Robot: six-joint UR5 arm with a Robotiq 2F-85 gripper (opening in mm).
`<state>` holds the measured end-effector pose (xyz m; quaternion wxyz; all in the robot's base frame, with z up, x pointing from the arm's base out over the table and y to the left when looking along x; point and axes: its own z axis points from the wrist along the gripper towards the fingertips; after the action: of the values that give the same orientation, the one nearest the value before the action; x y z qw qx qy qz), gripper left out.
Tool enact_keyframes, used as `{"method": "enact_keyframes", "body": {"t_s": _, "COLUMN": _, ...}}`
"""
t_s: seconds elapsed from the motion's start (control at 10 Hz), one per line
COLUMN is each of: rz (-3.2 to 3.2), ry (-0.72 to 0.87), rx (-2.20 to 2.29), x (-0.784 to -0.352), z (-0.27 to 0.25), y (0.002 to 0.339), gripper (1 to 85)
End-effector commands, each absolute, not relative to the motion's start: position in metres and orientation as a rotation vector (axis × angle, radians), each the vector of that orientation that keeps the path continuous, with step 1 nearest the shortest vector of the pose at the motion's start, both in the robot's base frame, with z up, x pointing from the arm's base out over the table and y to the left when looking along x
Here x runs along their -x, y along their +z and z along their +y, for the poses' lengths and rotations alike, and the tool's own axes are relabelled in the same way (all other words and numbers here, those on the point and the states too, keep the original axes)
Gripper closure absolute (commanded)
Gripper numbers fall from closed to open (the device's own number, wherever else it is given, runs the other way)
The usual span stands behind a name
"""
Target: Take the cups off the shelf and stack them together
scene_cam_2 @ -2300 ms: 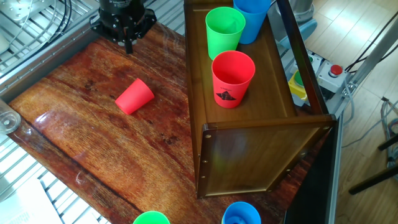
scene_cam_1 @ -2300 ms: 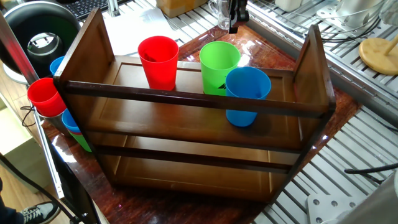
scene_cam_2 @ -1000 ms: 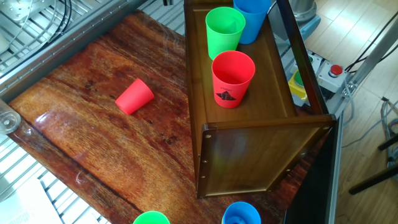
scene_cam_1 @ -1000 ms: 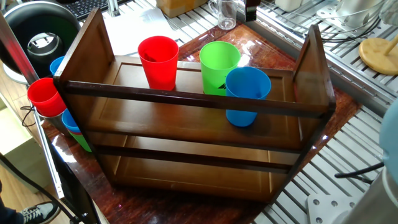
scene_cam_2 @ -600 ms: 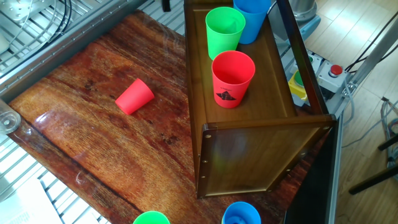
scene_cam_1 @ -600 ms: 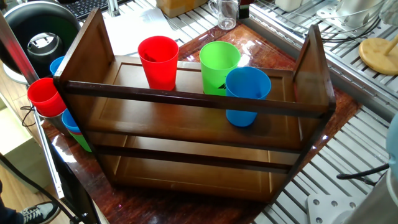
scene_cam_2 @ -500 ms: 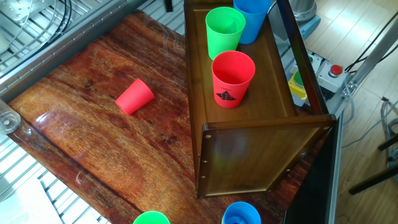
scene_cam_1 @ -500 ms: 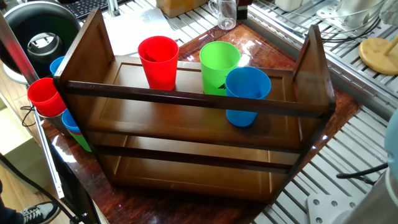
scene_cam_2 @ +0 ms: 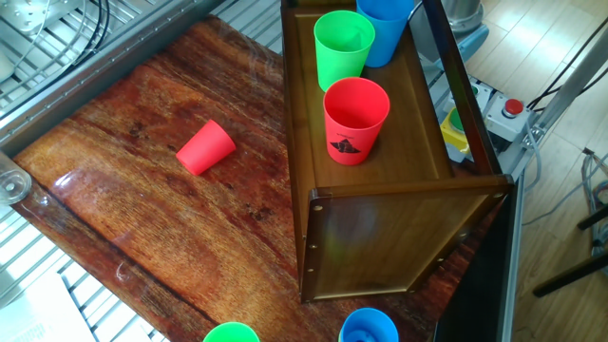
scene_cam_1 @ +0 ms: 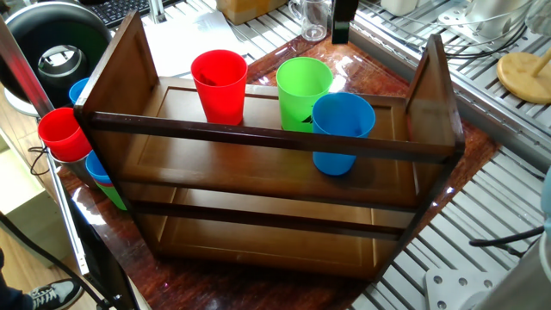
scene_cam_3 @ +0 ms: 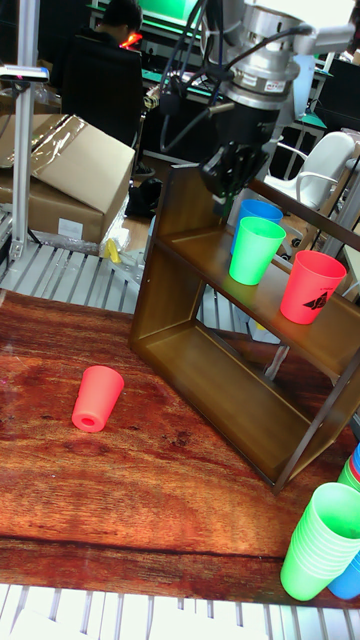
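Note:
The dark brown shelf [scene_cam_1: 258,138] [scene_cam_2: 399,237] [scene_cam_3: 200,360] carries three upright cups on its top tier. They are a red cup [scene_cam_1: 219,86] [scene_cam_2: 355,119] [scene_cam_3: 312,287] with a black mark, a green cup [scene_cam_1: 303,86] [scene_cam_2: 344,47] [scene_cam_3: 255,250] and a blue cup [scene_cam_1: 342,133] [scene_cam_2: 385,19] [scene_cam_3: 256,213]. Another red cup [scene_cam_2: 205,147] [scene_cam_3: 97,397] lies on its side on the wooden table. My gripper [scene_cam_3: 228,170] hangs above the shelf's far end, near the blue cup, holding nothing. Its finger gap is unclear. Only a dark sliver of the gripper [scene_cam_1: 340,21] shows in one fixed view.
Upright stacks of red, blue and green cups [scene_cam_1: 65,133] [scene_cam_3: 325,540] stand beside the shelf. A glass mug [scene_cam_1: 314,19] stands behind the shelf. Metal slatted racks [scene_cam_1: 499,207] surround the wooden board. Cardboard boxes [scene_cam_3: 70,180] sit beyond the table.
My gripper rose higher above the table near the lying red cup, left the other fixed view, and shifted toward the shelf's blue-cup end. None of the cups moved.

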<state>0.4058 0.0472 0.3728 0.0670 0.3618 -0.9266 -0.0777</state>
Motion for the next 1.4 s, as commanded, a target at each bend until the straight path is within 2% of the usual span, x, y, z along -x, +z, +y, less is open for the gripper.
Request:
{"method": "enact_keyframes", "body": {"t_s": 0.0, "rz": -2.807, "ry": -0.298, "rx": -1.000, "x": -0.387, "z": 0.066, "y": 0.383, "gripper": 59.3}}
{"method": "enact_keyframes", "body": {"t_s": 0.3, "rz": -2.791, "ry": -0.332, "rx": -0.978, "x": -0.378, "z": 0.077, "y": 0.389, "gripper": 59.3}}
{"method": "enact_keyframes", "body": {"t_s": 0.4, "rz": -2.786, "ry": -0.298, "rx": -0.984, "x": -0.379, "z": 0.074, "y": 0.386, "gripper": 61.3}}
{"method": "enact_keyframes", "body": {"t_s": 0.5, "rz": -2.780, "ry": -0.250, "rx": -0.999, "x": -0.384, "z": 0.062, "y": 0.387, "gripper": 68.7}}
{"method": "enact_keyframes", "body": {"t_s": 0.6, "rz": -2.780, "ry": -0.210, "rx": -1.047, "x": -0.396, "z": 0.050, "y": 0.389, "gripper": 71.0}}
{"method": "enact_keyframes", "body": {"t_s": 0.9, "rz": -2.765, "ry": -0.116, "rx": -1.203, "x": -0.411, "z": 0.037, "y": 0.385, "gripper": 72.7}}
{"method": "enact_keyframes", "body": {"t_s": 1.0, "rz": -2.784, "ry": -0.082, "rx": -1.217, "x": -0.418, "z": 0.033, "y": 0.384, "gripper": 84.0}}
{"method": "enact_keyframes", "body": {"t_s": 1.3, "rz": -2.786, "ry": -0.132, "rx": -1.181, "x": -0.412, "z": 0.041, "y": 0.385, "gripper": 83.0}}
